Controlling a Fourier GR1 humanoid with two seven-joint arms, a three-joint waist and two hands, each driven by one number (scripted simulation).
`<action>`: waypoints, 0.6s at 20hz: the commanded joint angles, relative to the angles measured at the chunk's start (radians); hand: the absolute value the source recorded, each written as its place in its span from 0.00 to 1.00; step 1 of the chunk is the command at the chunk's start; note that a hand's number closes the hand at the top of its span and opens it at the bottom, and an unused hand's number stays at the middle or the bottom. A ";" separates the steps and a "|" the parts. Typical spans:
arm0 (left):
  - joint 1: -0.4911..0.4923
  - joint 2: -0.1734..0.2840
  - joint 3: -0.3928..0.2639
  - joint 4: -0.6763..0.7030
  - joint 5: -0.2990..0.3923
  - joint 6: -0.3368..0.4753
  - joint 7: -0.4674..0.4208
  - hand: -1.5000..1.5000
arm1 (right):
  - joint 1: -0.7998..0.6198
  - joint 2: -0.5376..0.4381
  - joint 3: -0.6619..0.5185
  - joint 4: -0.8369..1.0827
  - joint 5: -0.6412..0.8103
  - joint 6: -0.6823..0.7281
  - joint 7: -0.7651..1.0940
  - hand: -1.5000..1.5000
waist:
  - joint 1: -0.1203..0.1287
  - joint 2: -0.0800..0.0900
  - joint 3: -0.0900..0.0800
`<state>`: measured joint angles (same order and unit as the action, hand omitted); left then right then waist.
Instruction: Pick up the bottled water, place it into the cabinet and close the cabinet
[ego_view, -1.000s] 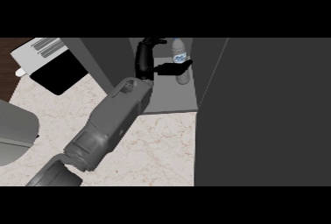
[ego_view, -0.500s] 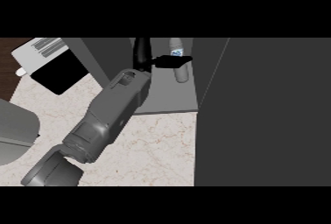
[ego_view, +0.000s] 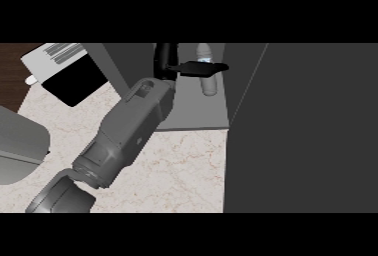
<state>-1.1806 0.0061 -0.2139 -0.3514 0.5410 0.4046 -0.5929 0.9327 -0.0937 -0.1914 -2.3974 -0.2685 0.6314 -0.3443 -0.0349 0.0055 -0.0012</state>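
The bottled water (ego_view: 209, 82) is a clear bottle with a blue label, standing upright inside the open grey cabinet (ego_view: 193, 112) at the top centre. My left hand (ego_view: 165, 60) reaches into the cabinet from the lower left on its grey forearm. It sits just left of the bottle, and its black thumb (ego_view: 201, 67) lies across the bottle's middle, but the hand is not closed on it. The bottle's middle is partly hidden by the hand. My right hand does not show.
The cabinet's dark open door (ego_view: 303, 130) fills the right side. A white and black appliance (ego_view: 63, 70) lies at the upper left. A grey rounded object (ego_view: 16, 145) sits at the left edge. Marble counter (ego_view: 177, 172) shows below the cabinet.
My left forearm has pushed further up into the cabinet and now covers more of the shelf. The bottle has stayed in about the same spot with the hand still in front of it.
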 joint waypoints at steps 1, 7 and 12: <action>0.049 -0.006 -0.034 -0.097 0.028 -0.045 0.039 0.00 | 0.032 0.038 0.035 -0.131 -0.038 -0.028 0.071 0.00 | 0.015 -0.009 0.000; 0.174 -0.006 -0.099 -0.271 0.019 -0.049 0.085 0.00 | 0.060 0.001 -0.011 -0.140 -0.089 -0.009 0.067 0.00 | 0.039 -0.016 0.001; 0.327 -0.006 -0.180 -0.481 0.032 -0.012 0.124 0.00 | 0.061 0.045 0.057 -0.148 -0.038 -0.031 0.065 0.00 | 0.048 -0.021 0.000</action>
<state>-0.9464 0.0004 -0.3487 -0.6891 0.5846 0.3703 -0.5113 0.9427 -0.0758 -0.1405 -2.4068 -0.2721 0.6125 -0.3156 0.0018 -0.0092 -0.0010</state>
